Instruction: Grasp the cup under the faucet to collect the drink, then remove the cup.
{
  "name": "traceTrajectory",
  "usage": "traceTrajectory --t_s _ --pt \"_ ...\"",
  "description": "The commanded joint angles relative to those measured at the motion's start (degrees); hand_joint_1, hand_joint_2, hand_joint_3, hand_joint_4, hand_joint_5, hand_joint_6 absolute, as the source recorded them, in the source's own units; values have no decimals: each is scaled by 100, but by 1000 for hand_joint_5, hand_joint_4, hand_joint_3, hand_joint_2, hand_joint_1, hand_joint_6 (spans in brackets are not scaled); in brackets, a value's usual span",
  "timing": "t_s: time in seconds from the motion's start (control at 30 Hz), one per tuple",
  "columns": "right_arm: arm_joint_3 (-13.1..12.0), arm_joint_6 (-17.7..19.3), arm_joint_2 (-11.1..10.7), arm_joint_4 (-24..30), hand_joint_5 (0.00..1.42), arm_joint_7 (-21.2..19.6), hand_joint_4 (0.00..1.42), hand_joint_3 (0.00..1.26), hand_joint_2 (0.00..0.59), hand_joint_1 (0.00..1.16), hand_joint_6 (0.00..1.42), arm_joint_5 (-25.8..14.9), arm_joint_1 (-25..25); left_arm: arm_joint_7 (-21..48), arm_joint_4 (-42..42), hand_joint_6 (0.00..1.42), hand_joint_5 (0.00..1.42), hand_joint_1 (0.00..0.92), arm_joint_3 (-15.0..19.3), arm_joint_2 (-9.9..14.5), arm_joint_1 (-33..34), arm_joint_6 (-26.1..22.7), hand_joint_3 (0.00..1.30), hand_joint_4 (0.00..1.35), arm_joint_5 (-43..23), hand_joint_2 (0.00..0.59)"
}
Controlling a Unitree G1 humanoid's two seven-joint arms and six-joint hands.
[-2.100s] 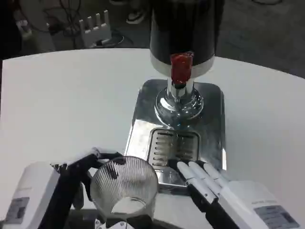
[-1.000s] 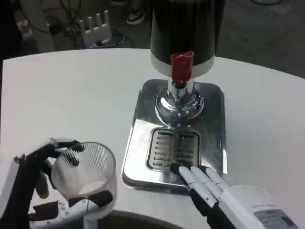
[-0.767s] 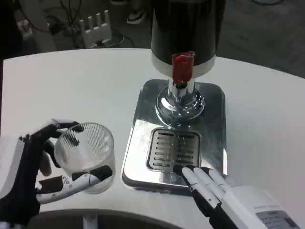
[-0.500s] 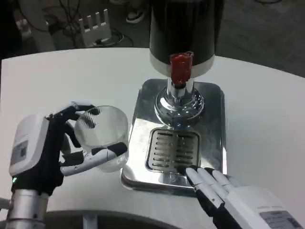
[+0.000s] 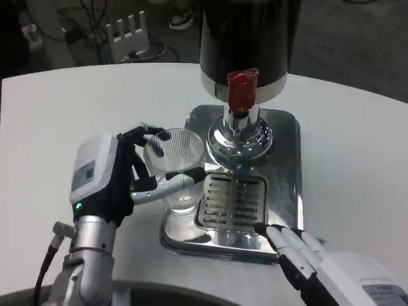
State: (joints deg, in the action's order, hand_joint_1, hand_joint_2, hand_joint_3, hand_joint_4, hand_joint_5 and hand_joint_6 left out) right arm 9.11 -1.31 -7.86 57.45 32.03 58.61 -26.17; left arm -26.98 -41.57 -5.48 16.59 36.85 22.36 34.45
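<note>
The work surface is a white table (image 5: pixel 76 102) with a smooth matte top and a curved far edge. Beyond that edge lies a dark floor carrying tangled cables (image 5: pixel 89 19) and a white pronged rack (image 5: pixel 125 30).

A polished metal base tray (image 5: pixel 288 166), rectangular with rounded corners, sits on the table. A slotted drip grate (image 5: pixel 234 201) is set into the near half of the tray. A chrome pedestal (image 5: pixel 239 137) rises from the far half and supports the dark cylindrical dispenser body (image 5: pixel 248 38). A red faucet lever (image 5: pixel 241 88) projects from the front of the body.

The cup (image 5: pixel 174 167) is clear, ribbed plastic and stands upright over the left edge of the tray, just left of the grate and short of the faucet. The left hand (image 5: pixel 121 178) grasps the cup, with fingers curled around its far side and the thumb across its near side.

The right hand (image 5: pixel 299 252) hovers above the near right corner of the tray, fingers extended and slightly apart, holding nothing.
</note>
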Motion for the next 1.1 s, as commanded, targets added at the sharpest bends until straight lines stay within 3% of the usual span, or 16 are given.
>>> traceTrajectory --t_s 0.03,0.23,0.43,1.1 --pt "-159 -71 -60 -77 0 16 0 13 437 431 0 -172 -13 -367 -490 1136 978 654 -253 -194 475 92 756 849 20 29" --pt "-370 -89 -127 -116 0 -71 0 13 437 431 0 -365 -81 -547 -945 1136 989 651 -669 -562 973 103 761 850 49 30" --pt "-401 -69 -153 -131 0 -94 0 15 437 431 0 -434 -91 -600 -1011 1136 990 642 -971 -649 947 140 764 850 55 31" --pt "-150 -55 -128 -109 0 -154 0 23 437 431 0 -357 -101 -503 -257 1136 990 633 -980 -285 436 110 765 850 -72 39"
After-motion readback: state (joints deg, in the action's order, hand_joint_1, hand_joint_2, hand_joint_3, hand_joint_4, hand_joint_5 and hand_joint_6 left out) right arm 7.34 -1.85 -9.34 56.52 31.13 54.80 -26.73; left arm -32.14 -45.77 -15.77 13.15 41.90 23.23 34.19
